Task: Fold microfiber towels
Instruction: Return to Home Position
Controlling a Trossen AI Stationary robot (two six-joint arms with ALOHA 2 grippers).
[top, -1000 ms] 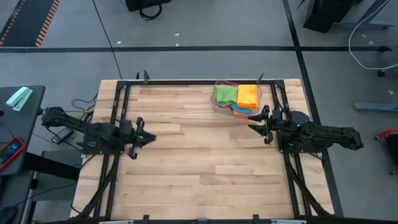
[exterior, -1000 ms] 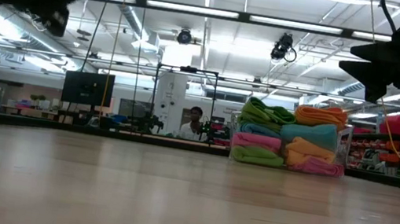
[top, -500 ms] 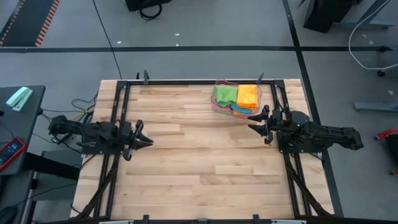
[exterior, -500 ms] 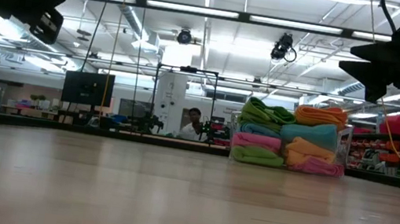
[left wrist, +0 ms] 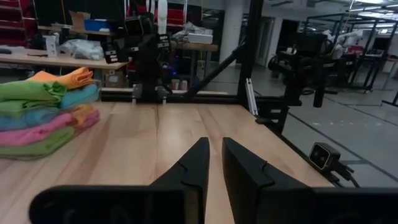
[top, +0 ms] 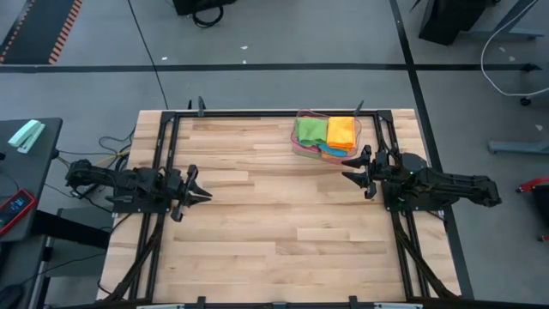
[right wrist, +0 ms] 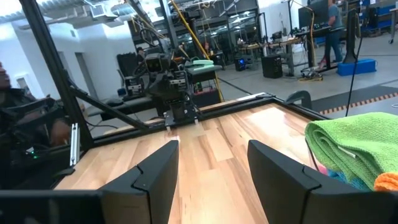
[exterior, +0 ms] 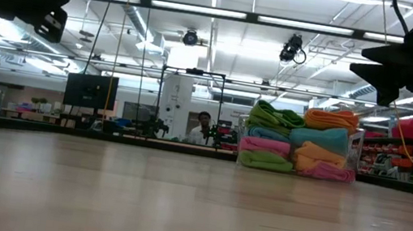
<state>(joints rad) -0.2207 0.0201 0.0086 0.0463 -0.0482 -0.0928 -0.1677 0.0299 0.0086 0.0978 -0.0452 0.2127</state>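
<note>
The wooden table [top: 274, 236] is lying mostly bare, and the work on it is looking finished, so the remaining risk is sitting with the two arms as they are parking.

The right arm is reaching in from the table's right side, and the right gripper [top: 347, 172] is hovering above the boards with its fingers spread wide and nothing between them. It is hanging near the clear plastic tray [exterior: 354, 158] at the far edge. That is the main hazard. Any swing toward the far rail would be carrying those spread fingers into the tray wall or the cloth above it.

The left arm is resting over the left side. The left gripper [top: 206, 196] is holding nothing, its fingers drawn in to a thin slit. It is staying well apart from the tray, so it is threatening little.

The microfiber towels [top: 327, 136] are sitting folded in two piles inside the tray, green and orange on top, blue and pink below. They are rising above the tray wall, so a nudge could be tipping the upper ones out.

The top green towel [right wrist: 354, 146] is bulging at its fold. Soft cloth like this may be springing open unaided.
</note>
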